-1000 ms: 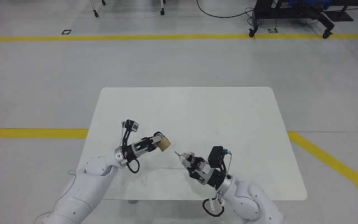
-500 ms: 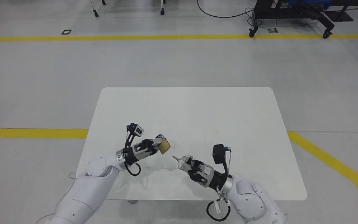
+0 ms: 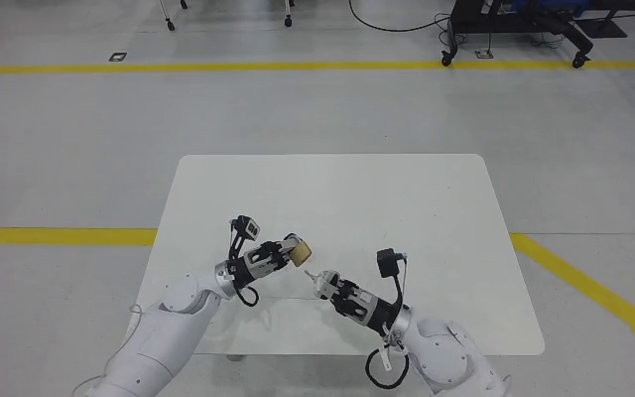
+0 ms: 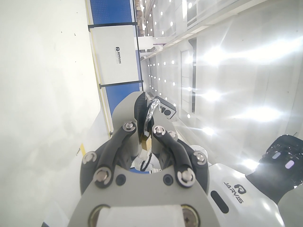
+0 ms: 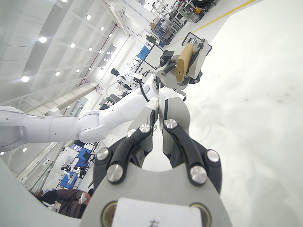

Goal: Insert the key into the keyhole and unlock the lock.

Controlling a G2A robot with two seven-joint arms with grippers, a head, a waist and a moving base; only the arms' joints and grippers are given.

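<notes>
Left gripper (image 3: 288, 255) clamped on brass lock (image 3: 301, 253), held above white table (image 3: 417, 198), keyhole end turned toward right gripper (image 3: 320, 282), fingers pinched tight on key (image 5: 159, 88), tip close to keyhole, apart.

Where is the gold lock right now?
In the top view the lock is held by the left gripper over the near left part of the table, close to the key.
</notes>
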